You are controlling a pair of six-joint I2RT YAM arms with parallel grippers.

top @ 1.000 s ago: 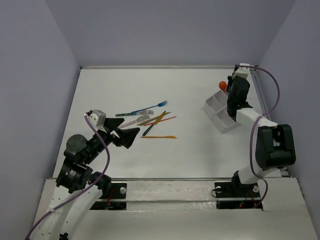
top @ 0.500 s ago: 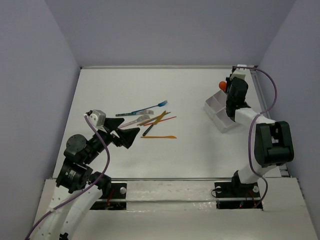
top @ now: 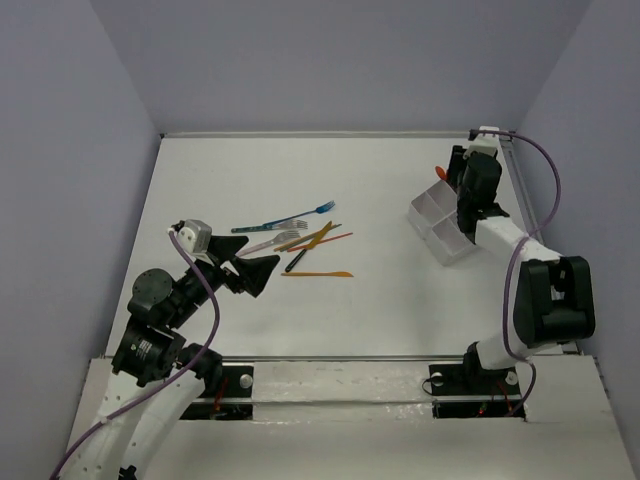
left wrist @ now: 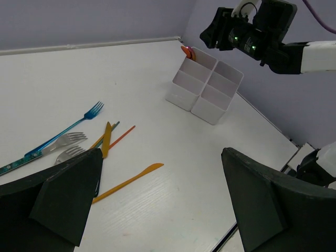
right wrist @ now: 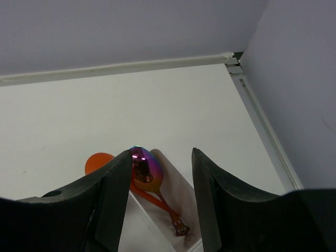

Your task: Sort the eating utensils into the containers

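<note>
Top: right gripper (top: 460, 185) hovers over divided box (top: 440, 232) at far right; forks and knives (top: 300, 240) lie unsorted mid-table | Left wrist: left gripper (left wrist: 163, 153) gapes wide, empty, facing that pile | Right wrist: jaws parted around iridescent spoon (right wrist: 143, 167) standing in far compartment beside orange spoon (right wrist: 98, 161), apparently a drop-off.

**Soft, even light; sharp in the middle, dark up close**

The light is bright and diffuse, and its source is not in view. The white table (top: 380, 190) gives it back evenly, with no hard glare. The walls (top: 340, 60) look flat lilac-grey. Shadows are weak: the utensils (top: 295, 240) cast only thin, pale ones.

In the left wrist view the left gripper (left wrist: 161, 157) shows fingers (left wrist: 58, 194) that are dark, slightly soft and almost without detail.

In the right wrist view the right gripper (right wrist: 161, 152) is nearly black, and a spoon (right wrist: 146, 169) with a shiny bowl shows purple and gold reflections.

The overhead view is clear, but small things look coarse.
</note>
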